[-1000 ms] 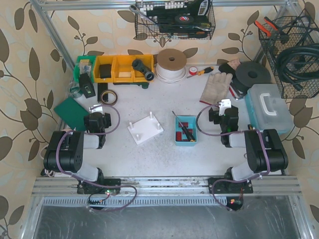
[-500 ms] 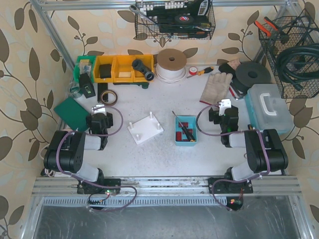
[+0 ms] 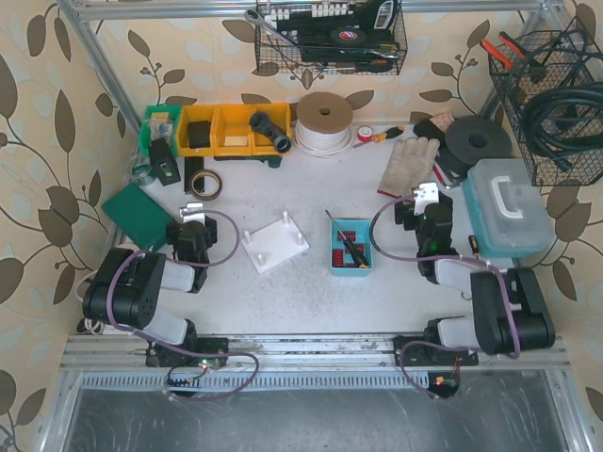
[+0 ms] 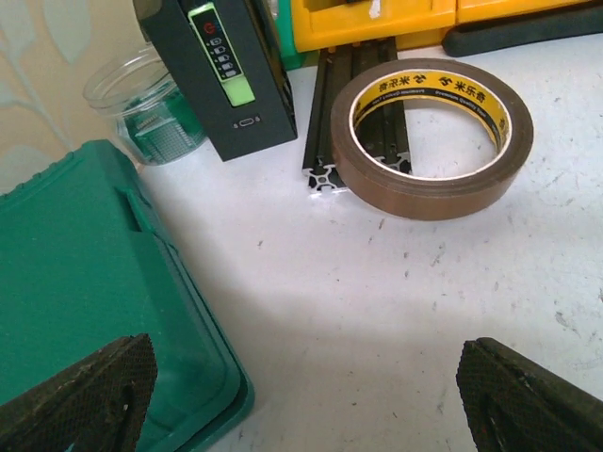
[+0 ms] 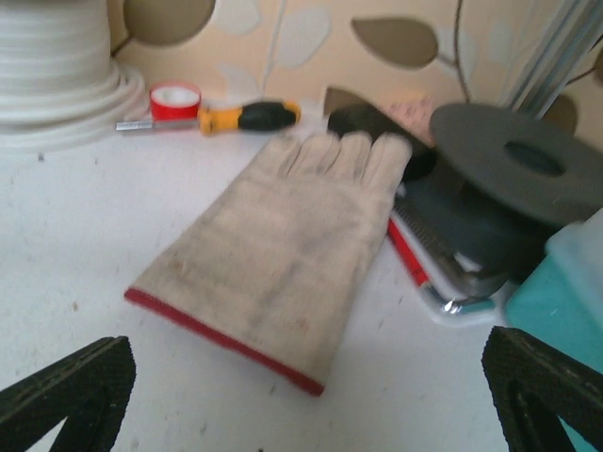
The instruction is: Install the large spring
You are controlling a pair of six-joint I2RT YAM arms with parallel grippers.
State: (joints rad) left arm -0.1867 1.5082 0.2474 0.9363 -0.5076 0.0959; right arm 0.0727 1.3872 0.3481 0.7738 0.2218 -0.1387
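The right arm has risen a little and the left has shifted slightly right, left gripper [image 4: 301,400] and right gripper [image 5: 306,395] spread wide and empty, well apart from the white pegged plate [image 3: 275,242] and blue bin [image 3: 350,247], where I cannot make out the large spring, so installation looks unstarted.

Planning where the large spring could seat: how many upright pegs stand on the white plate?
4. On the white plate, one peg stands near each corner: left, far, right, near. None seems hidden, though they are small in this view.
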